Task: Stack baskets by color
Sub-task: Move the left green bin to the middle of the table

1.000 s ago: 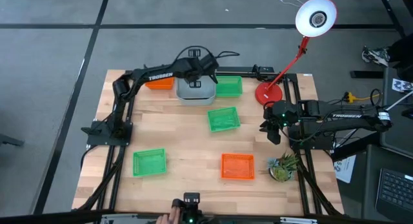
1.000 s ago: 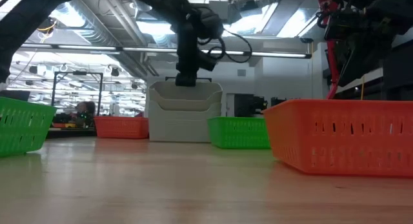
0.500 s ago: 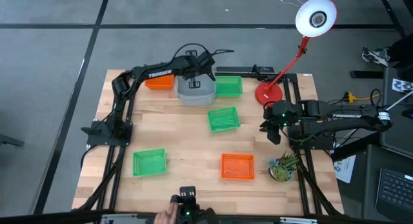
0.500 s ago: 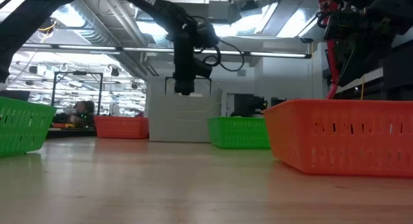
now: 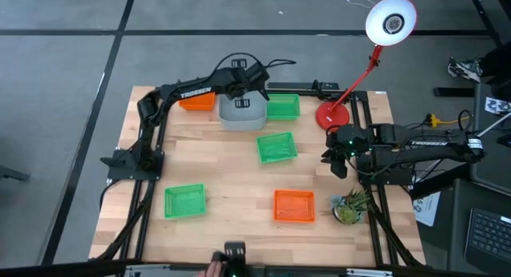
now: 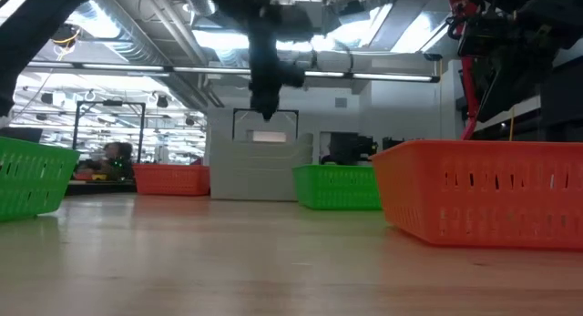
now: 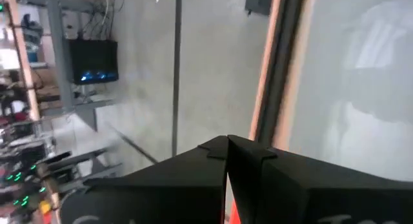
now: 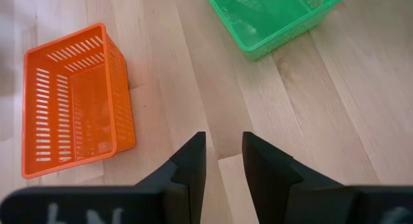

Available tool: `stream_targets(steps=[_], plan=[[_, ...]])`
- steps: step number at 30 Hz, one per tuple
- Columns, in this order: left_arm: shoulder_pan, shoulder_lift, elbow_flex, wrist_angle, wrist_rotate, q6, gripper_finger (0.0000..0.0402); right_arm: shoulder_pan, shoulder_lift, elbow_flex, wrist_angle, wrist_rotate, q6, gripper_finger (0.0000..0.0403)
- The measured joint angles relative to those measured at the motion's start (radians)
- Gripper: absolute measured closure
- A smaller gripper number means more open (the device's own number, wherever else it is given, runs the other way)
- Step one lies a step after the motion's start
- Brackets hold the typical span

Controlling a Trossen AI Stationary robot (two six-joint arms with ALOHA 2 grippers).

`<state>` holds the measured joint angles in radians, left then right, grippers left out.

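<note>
Up from the grey-white stack goes the left tool [image 6: 265, 111], which a second ago was down inside the baskets with the top one sitting proud. That basket now lies flush in the stack [image 5: 242, 112] at the far side of the counter [image 5: 231, 173]. The left tool hangs above it with its fingers pressed together, holding nothing.

The right tool [image 5: 337, 167] waits over the counter's right edge. Its fingers are spread and empty, above bare wood between a green basket and an orange one.

The grey step looks finished, and the greens or the oranges would come next. That calls for a tool to spread, take one basket by its wall and carry it over a partner of the same colour.

Counted from above:
- **Grey:** one stack; how many are nested in it cannot be told.
- **Green:** three singles, all apart. One sits just right of the grey stack [image 5: 283, 108], one is mid-counter [image 5: 276, 147] and one is at the near left [image 5: 184, 200].
- **Orange:** two spots. One is at the far side left of the grey stack [image 5: 197, 103], partly under the left arm, so whether it is a single or a nest is unclear. The other is at the near right [image 5: 293, 205].
</note>
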<state>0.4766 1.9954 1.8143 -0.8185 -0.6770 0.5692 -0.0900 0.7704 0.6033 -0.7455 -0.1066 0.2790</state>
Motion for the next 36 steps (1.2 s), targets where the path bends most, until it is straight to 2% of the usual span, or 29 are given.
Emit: stream_targets(steps=[5, 8, 12, 14, 16, 18, 20, 23, 27, 30, 33, 36], plan=[[-0.093, -0.054, 0.118, -0.296, 0.144, -0.182, 0.0401, 0.0, 0.0, 0.0, 0.0, 0.0, 0.003, 0.0303], [-0.135, -0.097, 0.15, -0.516, 0.3, -0.35, 0.0401, 0.0, 0.0, 0.0, 0.001, 0.0, 0.006, 0.0303], [-0.185, -0.141, 0.127, -0.762, 0.513, -0.581, 0.0401, 0.0, 0.0, 0.0, 0.001, 0.0, 0.007, 0.0303], [-0.225, -0.178, 0.054, -0.746, 0.562, -0.647, 0.0401, 0.0, 0.0, 0.0, 0.001, 0.0, 0.008, 0.0303], [-0.266, -0.229, -0.029, -0.747, 0.674, -0.667, 0.0401, 0.0, 0.0, 0.0, 0.001, 0.0, 0.008, 0.0303], [-0.326, -0.288, -0.127, -0.751, 0.741, -0.677, 0.0401, 0.0, 0.0, 0.0, 0.001, 0.0, 0.007, 0.0303], [-0.392, -0.349, -0.231, -0.755, 0.764, -0.729, 0.0401, 0.0, 0.0, 0.0, 0.0, 0.0, 0.007, 0.0303], [-0.493, -0.468, -0.393, -0.736, 0.761, -0.897, 0.0401, 0.0, 0.0, 0.0, 0.0, 0.0, 0.005, 0.0303], [-0.621, -0.621, -0.629, -0.567, 0.784, -1.128, 0.0401, 0.0, 0.0, -0.003, 0.005, 0.011, 0.003, 0.0303], [-0.718, -0.698, -0.78, -0.451, 0.87, -1.216, 0.0401, 0.0, 0.0, -0.003, 0.007, 0.012, 0.003, 0.0303], [-0.805, -0.71, -0.89, -0.366, 0.958, -1.278, 0.0401, 0.0, 0.0, -0.003, 0.008, 0.011, 0.006, 0.0303], [-0.863, -0.706, -0.974, -0.211, 0.954, -1.338, 0.0401, 0.0, 0.0, -0.004, 0.008, 0.011, 0.008, 0.0303]])
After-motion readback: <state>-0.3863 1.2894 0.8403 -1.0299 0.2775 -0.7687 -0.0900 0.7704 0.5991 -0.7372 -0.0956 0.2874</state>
